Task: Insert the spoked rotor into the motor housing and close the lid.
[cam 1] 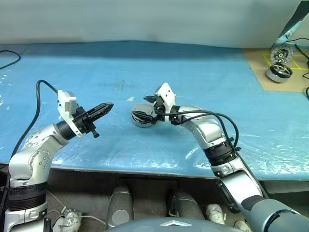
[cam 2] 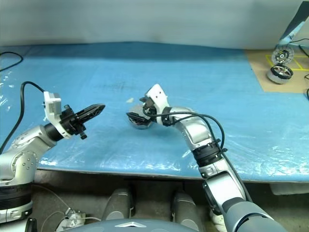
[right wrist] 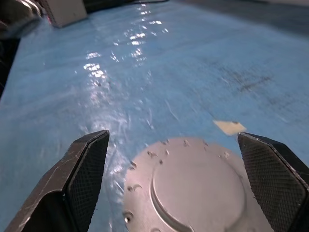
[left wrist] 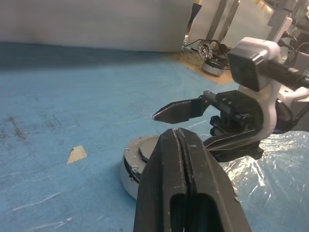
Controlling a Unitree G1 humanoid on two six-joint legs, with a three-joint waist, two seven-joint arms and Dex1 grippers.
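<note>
The motor housing (cam 1: 140,121) is a squat round silver part lying on the blue mat at the centre. In the right wrist view the housing (right wrist: 193,188) shows a smooth silver face with a raised round middle, and no windings can be seen. My right gripper (cam 1: 143,109) is open, its two black fingers (right wrist: 89,164) spread to either side of the housing just above it. My left gripper (cam 1: 110,106) is shut and empty, a hand's width to the left of the housing and pointing at it. The spoked rotor and the lid are hidden or out of view.
A small tan scrap (cam 1: 130,99) lies on the mat just behind the housing. Far right, on a brown board (cam 1: 263,72), stand an upright spoked disc (cam 1: 281,53) and a squat round silver part (cam 1: 279,73), too small to tell apart further. The mat's front edge runs close below both arms.
</note>
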